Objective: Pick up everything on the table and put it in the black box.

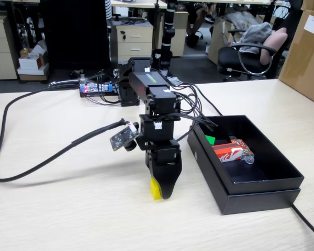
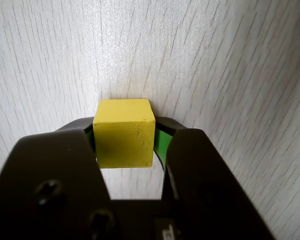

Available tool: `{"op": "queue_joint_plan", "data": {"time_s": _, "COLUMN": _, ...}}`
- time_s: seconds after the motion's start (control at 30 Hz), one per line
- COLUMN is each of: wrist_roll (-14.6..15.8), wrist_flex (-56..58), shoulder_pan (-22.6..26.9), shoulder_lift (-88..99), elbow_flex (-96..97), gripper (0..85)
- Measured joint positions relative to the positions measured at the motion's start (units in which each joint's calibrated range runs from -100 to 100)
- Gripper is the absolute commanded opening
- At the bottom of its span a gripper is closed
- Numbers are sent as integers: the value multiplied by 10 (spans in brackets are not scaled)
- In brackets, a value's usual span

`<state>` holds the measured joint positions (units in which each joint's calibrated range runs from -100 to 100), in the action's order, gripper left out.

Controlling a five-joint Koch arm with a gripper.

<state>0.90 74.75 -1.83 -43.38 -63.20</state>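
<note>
Office chairs, drawer cabinets and a brown carton fill the background of the fixed view, behind the pale wood-grain bench on which we see everything else. Our arm reaches forward from its base at the back of the bench and bends straight down, so the claw points at the surface near the front. A yellow cube shows at the left side of the claw's tip, low over the bench; we cannot tell from this side whether it touches the wood. Just to the right in this view sits the black box, open on top. Inside it, toward its far left corner, lies a green cube, and near it a red packet with a white swirl, with a small colourful wrapped item beside that. A thick black cable loops across the left part of the bench.

From the wrist view we look down past the two black jaws onto the pale grain. The claw is closed narrowly on the yellow cube, one jaw pressed to each side of it. A green strip lines the inner face of the right jaw in this view, just beside the cube.
</note>
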Motion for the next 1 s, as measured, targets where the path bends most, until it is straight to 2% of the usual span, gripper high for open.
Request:
{"op": "queue_joint_plan", "data": {"time_s": 0.27, "wrist_roll": -1, "wrist_flex": 3, "shoulder_pan": -6, "shoulder_lift": 4, "elbow_flex": 0, "gripper": 108}}
{"op": "queue_joint_plan", "data": {"time_s": 0.5, "wrist_roll": 0, "wrist_flex": 83, "shoulder_pan": -4, "shoulder_lift": 105, "elbow_flex": 21, "gripper": 108}}
{"op": "queue_joint_plan", "data": {"time_s": 0.83, "wrist_roll": 2, "wrist_flex": 86, "shoulder_pan": 18, "shoulder_lift": 421, "elbow_flex": 321, "gripper": 109}}
{"op": "queue_joint_plan", "data": {"time_s": 0.9, "wrist_roll": 1, "wrist_flex": 34, "shoulder_pan": 38, "shoulder_lift": 580, "elbow_flex": 510, "gripper": 109}}
{"op": "queue_joint_plan", "data": {"time_s": 1.0, "wrist_roll": 3, "wrist_flex": -8, "shoulder_pan": 53, "shoulder_lift": 673, "elbow_flex": 640, "gripper": 109}}
